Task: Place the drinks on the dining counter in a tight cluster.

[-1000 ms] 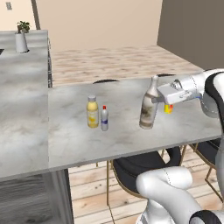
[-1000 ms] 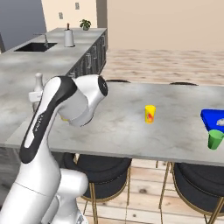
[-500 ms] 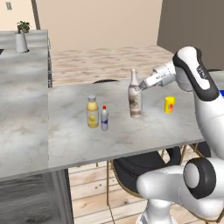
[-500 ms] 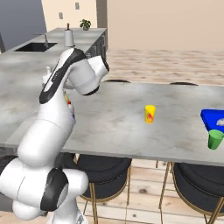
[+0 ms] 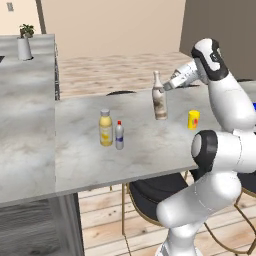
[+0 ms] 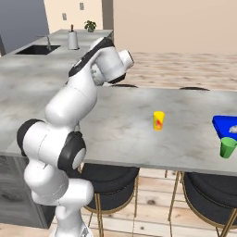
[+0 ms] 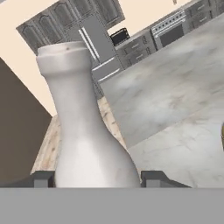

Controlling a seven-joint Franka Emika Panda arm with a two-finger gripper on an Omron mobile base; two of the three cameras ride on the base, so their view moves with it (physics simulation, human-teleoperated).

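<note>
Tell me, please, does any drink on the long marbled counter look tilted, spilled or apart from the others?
Nothing is spilled. The slim brown-and-white bottle stands apart from the yellow bottle and the red-capped silver one, which stand together; it leans slightly, the gripper at its neck.

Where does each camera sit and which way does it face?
Left base view: behind-left of the arm, looking down over the counter at three bottles; the gripper holds the brown-and-white bottle.
Right base view: behind-right, same counter; the arm fills the left, yellow cup mid-counter.
Hand view: along the fingers, at the bottle's neck.
Both base views share the yellow cup.
</note>
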